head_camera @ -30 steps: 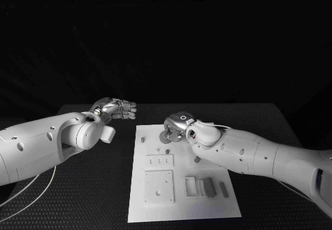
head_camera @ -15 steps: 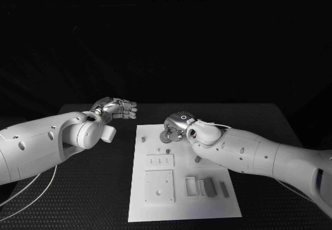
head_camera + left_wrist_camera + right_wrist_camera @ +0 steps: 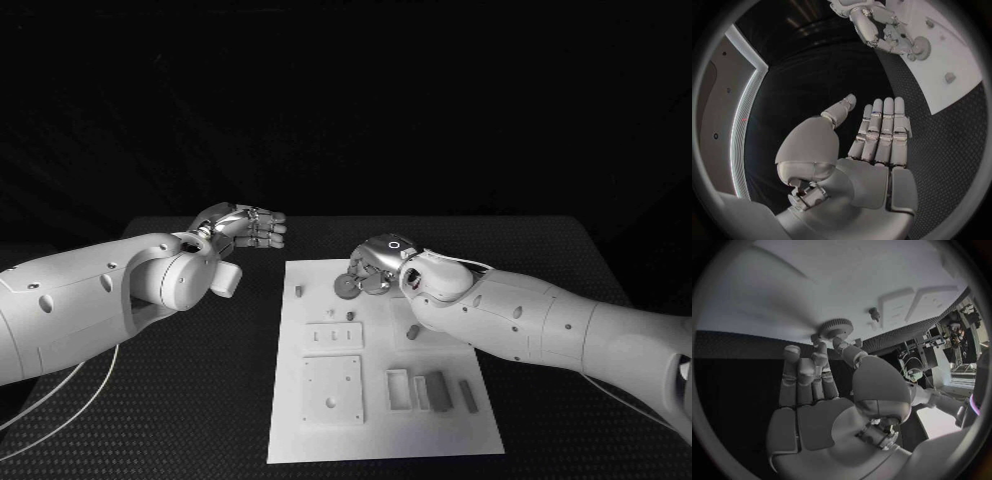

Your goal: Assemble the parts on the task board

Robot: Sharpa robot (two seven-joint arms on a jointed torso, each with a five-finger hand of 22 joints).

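Your right hand (image 3: 372, 270) has let go of a toothed gear (image 3: 836, 329) just beyond its fingertips, over the task board (image 3: 433, 440). Your left hand (image 3: 857, 150) hangs wide, fingers straight, holding nothing, beside the board. No readable writing.

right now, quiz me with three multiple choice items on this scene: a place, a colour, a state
1. Where is the gear?
A. far end of the white board
B. near end of the board
C. on the black table, off the board

2. What colour is the board?
A. white
B. black
C. red

3. What is the left robot hand doing?
A. gripping the gear
B. open, holding nothing
C. pressing on the board

Answers: 1 A, the gear sits at the board's far end by the right robot hand. 2 A, it shows white against the table. 3 B, its fingers lie extended, with nothing in them.
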